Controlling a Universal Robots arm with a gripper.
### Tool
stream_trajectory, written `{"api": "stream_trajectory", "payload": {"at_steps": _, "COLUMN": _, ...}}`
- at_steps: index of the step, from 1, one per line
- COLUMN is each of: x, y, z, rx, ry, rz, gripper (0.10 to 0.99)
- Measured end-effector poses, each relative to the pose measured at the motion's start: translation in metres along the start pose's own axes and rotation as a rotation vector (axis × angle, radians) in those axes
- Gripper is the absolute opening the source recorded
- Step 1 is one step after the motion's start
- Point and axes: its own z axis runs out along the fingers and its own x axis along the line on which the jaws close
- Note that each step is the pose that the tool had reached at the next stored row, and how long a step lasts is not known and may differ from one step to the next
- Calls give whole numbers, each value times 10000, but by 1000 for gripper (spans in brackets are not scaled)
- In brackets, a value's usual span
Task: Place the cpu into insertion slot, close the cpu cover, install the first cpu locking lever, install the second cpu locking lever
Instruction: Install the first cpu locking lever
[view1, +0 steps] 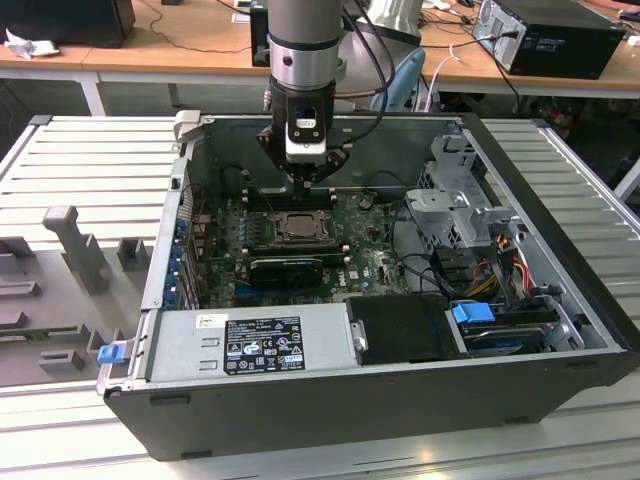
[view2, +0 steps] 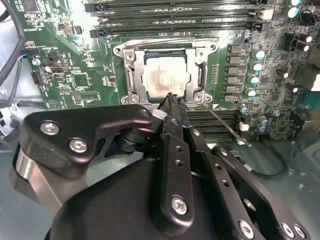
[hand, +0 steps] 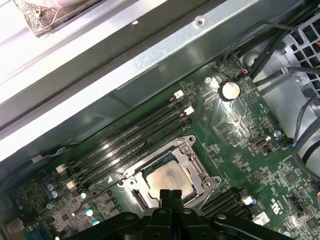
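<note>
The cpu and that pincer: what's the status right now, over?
Pincer shut, tips low at the cpu cover edge. Cpu seated, showing through the cover's window. One thin locking lever sticks out beside the pincer.

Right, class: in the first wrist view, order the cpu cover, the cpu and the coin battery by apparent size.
Largest: cpu cover.
Then the cpu inside its window.
Smallest: coin battery.
</note>
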Motion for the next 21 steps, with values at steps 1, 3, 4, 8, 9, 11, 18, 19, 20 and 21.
{"api": "stream_trajectory", "payload": {"at_steps": 1, "x": 0, "y": 0, "z": 0, "rx": -1, "ry": 1, "rz": -67, "gripper": 106}}
{"api": "stream_trajectory", "payload": {"at_steps": 3, "x": 0, "y": 0, "z": 0, "rx": -2, "ry": 4, "rz": -154, "gripper": 106}}
{"api": "stream_trajectory", "payload": {"at_steps": 4, "x": 0, "y": 0, "z": 0, "rx": -3, "ry": 5, "rz": -220, "gripper": 106}}
{"api": "stream_trajectory", "payload": {"at_steps": 8, "x": 0, "y": 0, "z": 0, "rx": -6, "ry": 11, "rz": -442, "gripper": 106}}
{"api": "stream_trajectory", "payload": {"at_steps": 9, "x": 0, "y": 0, "z": 0, "rx": -7, "ry": 13, "rz": -510, "gripper": 106}}
{"api": "stream_trajectory", "payload": {"at_steps": 11, "x": 0, "y": 0, "z": 0, "rx": -11, "ry": 19, "rz": -735, "gripper": 106}}
{"api": "stream_trajectory", "payload": {"at_steps": 18, "x": 0, "y": 0, "z": 0, "rx": -20, "ry": 34, "rz": -1325, "gripper": 106}}
{"api": "stream_trajectory", "payload": {"at_steps": 19, "x": 0, "y": 0, "z": 0, "rx": -21, "ry": 36, "rz": -1385, "gripper": 106}}
{"api": "stream_trajectory", "payload": {"at_steps": 20, "x": 0, "y": 0, "z": 0, "rx": -22, "ry": 37, "rz": -1432, "gripper": 106}}
{"api": "stream_trajectory", "payload": {"at_steps": 21, "x": 0, "y": 0, "z": 0, "rx": -23, "ry": 38, "rz": -1480, "gripper": 106}}
